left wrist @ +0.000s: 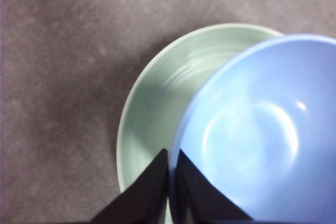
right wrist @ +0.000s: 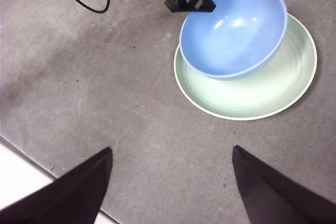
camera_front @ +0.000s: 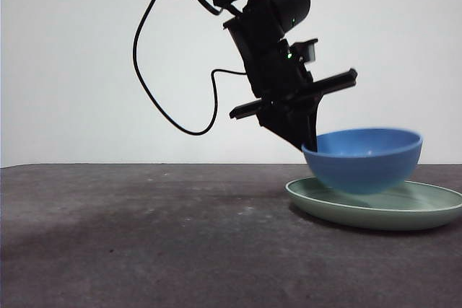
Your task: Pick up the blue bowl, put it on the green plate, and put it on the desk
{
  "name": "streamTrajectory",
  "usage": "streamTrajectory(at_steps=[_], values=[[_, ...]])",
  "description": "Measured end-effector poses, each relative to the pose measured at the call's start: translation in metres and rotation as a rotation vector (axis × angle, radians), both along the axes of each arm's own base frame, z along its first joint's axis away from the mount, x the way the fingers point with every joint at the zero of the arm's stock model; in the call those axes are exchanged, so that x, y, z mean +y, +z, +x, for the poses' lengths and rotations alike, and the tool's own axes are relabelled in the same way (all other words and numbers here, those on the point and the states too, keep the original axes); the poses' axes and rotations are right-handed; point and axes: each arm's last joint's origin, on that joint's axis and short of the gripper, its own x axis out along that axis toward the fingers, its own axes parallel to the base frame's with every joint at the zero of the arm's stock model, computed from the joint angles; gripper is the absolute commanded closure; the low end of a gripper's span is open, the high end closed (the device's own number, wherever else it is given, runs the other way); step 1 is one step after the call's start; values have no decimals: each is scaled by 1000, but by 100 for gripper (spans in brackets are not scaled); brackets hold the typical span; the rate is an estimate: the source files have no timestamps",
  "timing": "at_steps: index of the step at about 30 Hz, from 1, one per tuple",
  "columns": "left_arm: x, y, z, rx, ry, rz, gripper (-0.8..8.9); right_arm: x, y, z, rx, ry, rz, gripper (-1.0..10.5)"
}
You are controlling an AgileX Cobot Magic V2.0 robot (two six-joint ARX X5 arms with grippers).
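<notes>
- The left gripper (left wrist: 169,174) pinches the rim of the round smooth blue bowl (camera_front: 363,158), jaws nearly closed.
- The bowl sits over the wide pale-green plate (camera_front: 426,207), on the dark grey desk (camera_front: 144,243).
- The right gripper (right wrist: 170,182) hangs wide apart, empty, well away from the plate.

Illumination is even and diffuse, from overhead. Front view: white wall bright, nearly washed out; a soft shadow lies on the dark grey-brown matte desk (camera_front: 144,243) at 9 o'clock of the pale mint-green round plate (camera_front: 404,210). Left wrist view is soft and blurred throughout. Small glare spots sit inside the glossy medium-blue round bowl (left wrist: 262,135). Right wrist view is sharp, with an overexposed white corner at 7 o'clock.
</notes>
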Motion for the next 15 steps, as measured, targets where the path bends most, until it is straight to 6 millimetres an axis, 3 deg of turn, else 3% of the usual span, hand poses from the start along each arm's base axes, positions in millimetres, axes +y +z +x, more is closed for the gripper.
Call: streamTrajectory(at_steps=[15], values=[[-5,-20,1,38,-2,35,804,0,0,0,0,-1,-1,581]])
